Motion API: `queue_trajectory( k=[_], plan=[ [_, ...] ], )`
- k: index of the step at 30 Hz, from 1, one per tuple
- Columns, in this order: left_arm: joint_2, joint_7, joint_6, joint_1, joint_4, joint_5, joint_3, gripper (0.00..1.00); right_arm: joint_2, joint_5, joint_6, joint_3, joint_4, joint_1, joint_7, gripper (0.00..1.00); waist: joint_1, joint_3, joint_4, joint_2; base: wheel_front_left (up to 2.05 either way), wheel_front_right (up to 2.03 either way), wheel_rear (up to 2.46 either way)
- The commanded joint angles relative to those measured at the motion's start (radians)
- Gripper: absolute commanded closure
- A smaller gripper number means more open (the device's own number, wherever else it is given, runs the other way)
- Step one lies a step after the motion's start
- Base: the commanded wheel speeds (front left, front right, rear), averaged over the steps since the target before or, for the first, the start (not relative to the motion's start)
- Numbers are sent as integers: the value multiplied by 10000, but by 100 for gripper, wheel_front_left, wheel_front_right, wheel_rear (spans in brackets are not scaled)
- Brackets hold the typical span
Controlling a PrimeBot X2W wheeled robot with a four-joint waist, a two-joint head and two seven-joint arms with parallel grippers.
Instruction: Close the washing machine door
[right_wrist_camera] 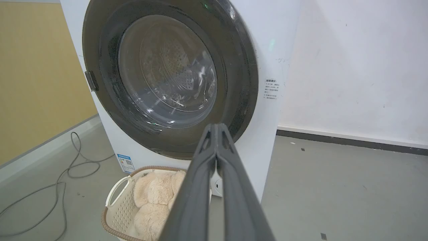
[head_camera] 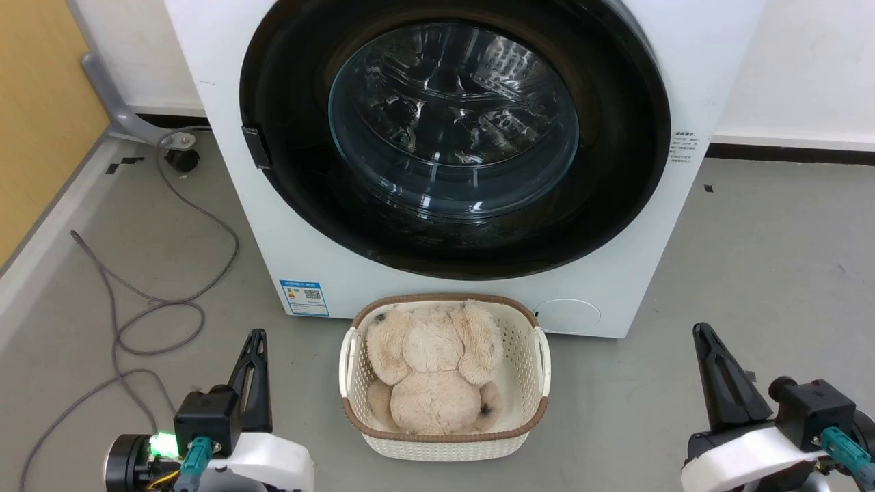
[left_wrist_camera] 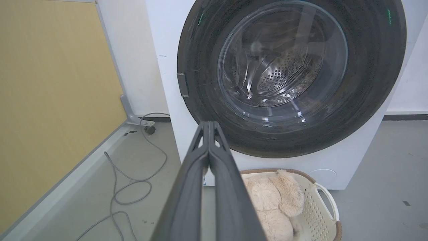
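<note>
Washing machine door (head_camera: 454,123) lies flat against the front of the washing machine (head_camera: 273,232), as far as I can judge from where I stand: the big black disc faces straight out at the robot, its glass bowl in the middle, and along the rim in the right wrist view (right_wrist_camera: 167,77) I see no gap between it and the white panel. Whether the catch has truly clicked home I cannot tell.

Both claws are held up clear of the floor, well apart from the door, which is ahead of them and higher up. The left claw (head_camera: 257,336) and the right claw (head_camera: 701,329) each have their two dark fingers pressed together with nothing between them; the wrist views show the same, left (left_wrist_camera: 209,124) and right (right_wrist_camera: 217,125).

The door sits about midway between the two arms. A white basket (head_camera: 526,369) with a plush toy (head_camera: 431,369) in it stands on the floor between the claws, just in front of the machine, so a straight reach down the middle would pass over it.

The small dark tab (head_camera: 256,147) on the door's left edge marks, I'd guess, the latch side. If a last press is wanted, it should go straight forward into that edge, and the left claw is the nearer one for it. A grey cable (head_camera: 171,301) trails on the floor to the left.
</note>
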Motion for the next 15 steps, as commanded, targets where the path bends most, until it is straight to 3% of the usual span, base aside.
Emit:
queue_trajectory(
  k=[1, 15],
  plan=[
    [-50, 72, -39, -5, -48, 45, 39, 100, 26, -97, -5, 18, -67, -13, 66, 100, -1, 1, -4, 0, 0, 0, 0],
    [-82, 359, -187, -6, -107, 60, 118, 100, 32, -237, -6, 82, -107, -16, 354, 100, -1, 9, -55, 0, 0, 0, 0]
  ],
)
